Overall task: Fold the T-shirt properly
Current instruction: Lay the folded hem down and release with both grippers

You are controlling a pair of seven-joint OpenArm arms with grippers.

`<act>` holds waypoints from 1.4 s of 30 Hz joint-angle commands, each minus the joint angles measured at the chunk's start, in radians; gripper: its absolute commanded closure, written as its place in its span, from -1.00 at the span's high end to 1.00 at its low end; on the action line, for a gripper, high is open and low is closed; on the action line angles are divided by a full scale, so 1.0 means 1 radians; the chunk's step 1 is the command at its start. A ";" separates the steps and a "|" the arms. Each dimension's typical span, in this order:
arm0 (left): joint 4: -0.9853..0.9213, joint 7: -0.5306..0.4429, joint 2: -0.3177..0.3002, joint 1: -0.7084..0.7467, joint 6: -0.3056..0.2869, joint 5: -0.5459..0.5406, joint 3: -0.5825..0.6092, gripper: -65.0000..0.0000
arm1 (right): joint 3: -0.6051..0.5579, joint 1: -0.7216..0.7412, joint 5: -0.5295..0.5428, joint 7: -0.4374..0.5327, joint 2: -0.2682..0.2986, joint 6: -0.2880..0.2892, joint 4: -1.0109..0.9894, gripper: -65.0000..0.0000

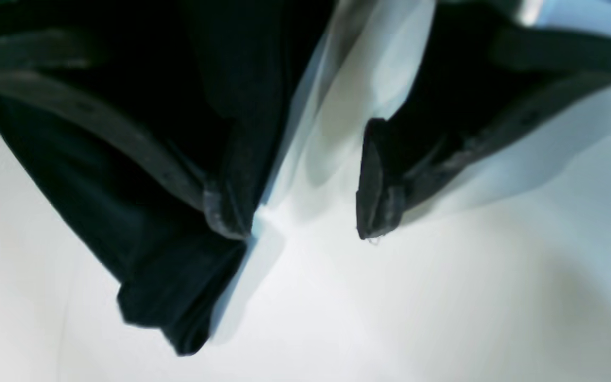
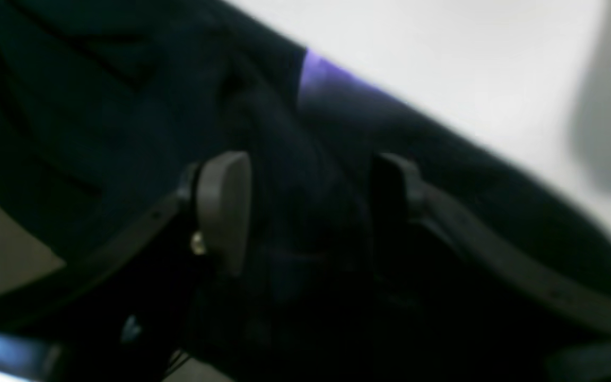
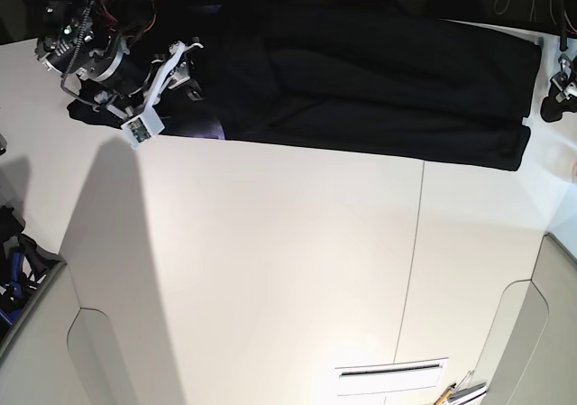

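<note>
Lying along the far edge of our white table (image 3: 270, 270): the T-shirt (image 3: 379, 89), black, bunched into a long band. Our right gripper (image 2: 305, 207) sits over its end with fingers apart, cloth between them. Our left gripper (image 1: 300, 212) is spread too, held above the table near the shirt's other end, touching nothing.

The white table (image 3: 288, 270) fills most of the base view, with a thin dark seam (image 3: 413, 261) running down its right half from top to bottom. Near the bottom edge a pale rectangular label or slot plate (image 3: 391, 377) lies flat on the table. At the left edge sits a dark object with blue parts (image 3: 16, 270); too small to identify.
</note>
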 commanded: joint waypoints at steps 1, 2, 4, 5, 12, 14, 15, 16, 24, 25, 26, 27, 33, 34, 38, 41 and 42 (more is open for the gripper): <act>0.003 -0.026 -0.027 -0.006 -0.012 -0.019 0.000 0.07 | 0.003 0.003 0.010 0.023 0.006 0.002 -0.006 0.08; -0.005 -0.039 -0.027 -0.006 -0.012 -0.017 0.008 0.07 | 0.003 0.003 0.010 0.026 0.006 0.002 -0.026 0.08; -0.021 -0.070 -0.025 -0.006 -0.012 -0.003 0.031 0.07 | 0.003 0.003 0.010 0.038 0.006 0.002 -0.058 0.08; -0.030 -0.079 -0.025 -0.006 -0.012 0.004 0.047 0.07 | 0.003 0.002 0.011 0.043 0.006 0.002 -0.068 0.08; -0.050 -0.129 -0.025 -0.006 -0.012 0.007 0.164 0.07 | 0.003 0.003 0.011 0.050 0.006 0.002 -0.074 0.08; -0.050 -0.126 -0.022 -0.006 -0.012 0.000 0.173 0.07 | 0.003 0.003 0.011 0.050 0.006 0.002 -0.074 0.08; -0.050 -0.117 -0.018 -0.006 -0.012 -0.001 0.173 0.07 | 0.003 0.003 0.011 0.050 0.006 0.002 -0.074 0.08; -0.050 -0.102 -0.013 -0.006 -0.012 -0.008 0.173 0.07 | 0.003 0.003 0.011 0.050 0.006 0.002 -0.074 0.08; -0.050 -0.050 0.073 -0.005 -0.012 -0.051 0.173 0.06 | 0.003 0.019 0.014 0.053 0.006 0.002 -0.074 0.08; -0.050 -0.050 0.077 -0.005 -0.012 -0.051 0.173 0.06 | 0.003 0.022 0.015 0.053 0.006 0.002 -0.074 0.08; -0.050 -0.050 0.077 -0.005 -0.012 -0.051 0.173 0.02 | 0.003 0.024 0.014 0.052 0.005 0.002 -0.074 0.08; -0.050 -0.055 0.077 -0.005 -0.012 -0.051 0.173 -0.11 | 0.003 0.027 0.014 0.052 0.006 0.002 -0.074 0.08; -0.027 -0.082 0.074 -0.005 -0.012 -0.063 0.171 -1.00 | 0.003 0.033 0.014 0.048 0.005 -0.002 -0.074 0.08; -0.013 -0.074 0.074 -0.005 -0.012 -0.079 0.170 -1.00 | 0.003 0.033 0.014 0.048 0.005 -0.006 -0.074 0.08; 0.078 0.083 0.074 -0.005 -0.012 -0.278 0.150 -1.00 | 0.003 0.033 0.014 0.048 0.005 -0.006 -0.074 0.08; 0.167 0.249 0.086 -0.005 -0.012 -0.468 0.146 -1.00 | 0.003 0.033 0.014 0.048 0.005 -0.017 -0.074 0.08; 0.198 0.297 0.098 -0.004 -0.012 -0.471 0.146 -1.00 | 0.003 0.033 0.014 0.048 0.006 -0.017 -0.074 0.08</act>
